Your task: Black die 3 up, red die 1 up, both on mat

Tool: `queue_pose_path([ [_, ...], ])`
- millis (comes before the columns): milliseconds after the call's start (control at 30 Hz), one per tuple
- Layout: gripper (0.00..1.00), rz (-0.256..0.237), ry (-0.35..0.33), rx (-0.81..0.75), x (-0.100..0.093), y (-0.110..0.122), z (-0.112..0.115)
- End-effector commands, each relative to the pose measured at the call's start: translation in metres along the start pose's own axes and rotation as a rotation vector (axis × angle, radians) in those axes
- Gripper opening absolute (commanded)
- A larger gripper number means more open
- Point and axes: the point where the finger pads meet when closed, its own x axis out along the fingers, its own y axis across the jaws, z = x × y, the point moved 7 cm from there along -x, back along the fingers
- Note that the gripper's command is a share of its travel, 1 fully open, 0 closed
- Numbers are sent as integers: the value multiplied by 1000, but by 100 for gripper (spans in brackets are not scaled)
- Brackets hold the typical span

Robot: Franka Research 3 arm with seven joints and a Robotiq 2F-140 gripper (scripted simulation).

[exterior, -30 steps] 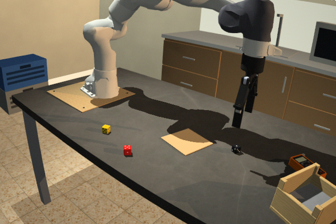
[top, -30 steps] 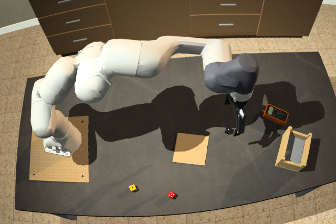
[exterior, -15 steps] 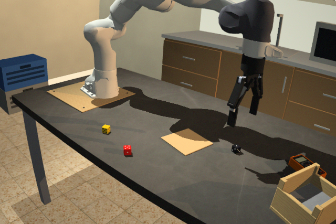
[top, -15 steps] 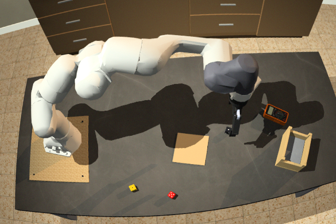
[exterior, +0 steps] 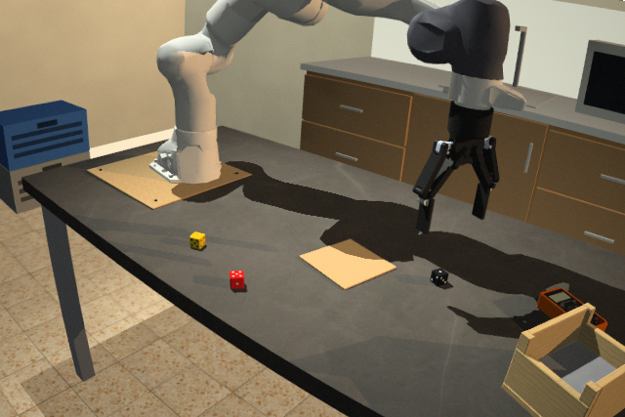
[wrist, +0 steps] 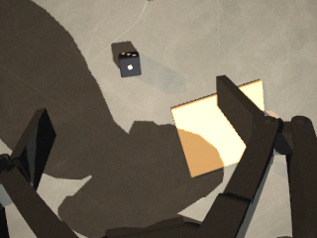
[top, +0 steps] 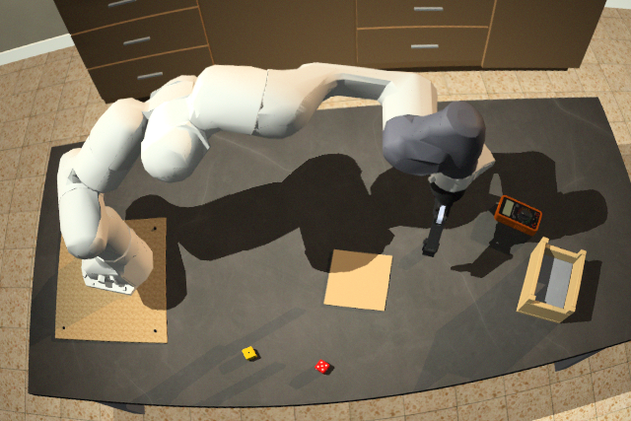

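Observation:
The black die (exterior: 438, 276) (wrist: 130, 66) lies flat beside the mat with one pip on top; the finger hides it in the top view. The red die (top: 321, 366) (exterior: 236, 279) lies off the mat near the front edge, several pips on top and one pip on a side. The yellow die (top: 248, 353) (exterior: 197, 240) lies left of it, one pip on top. The mat (top: 356, 289) (exterior: 343, 271) (wrist: 200, 119) is a thin tan square and carries no die. My gripper (top: 432, 242) (exterior: 451, 221) (wrist: 133, 106) is open and empty, high above the table near the black die.
An orange multimeter (top: 518, 215) (exterior: 558, 298) lies right of the gripper. A wooden open box (top: 530, 277) (exterior: 544, 377) stands at the table's right. The arm's base stands on a tan board (top: 111, 324) (exterior: 131, 185) at the left.

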Motion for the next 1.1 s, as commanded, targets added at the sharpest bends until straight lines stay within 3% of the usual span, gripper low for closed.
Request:
queue_pose_path([
  [0, 100, 2, -8, 174, 3, -1, 2],
  [1067, 100, 4, -7, 708, 7, -1, 2],
])
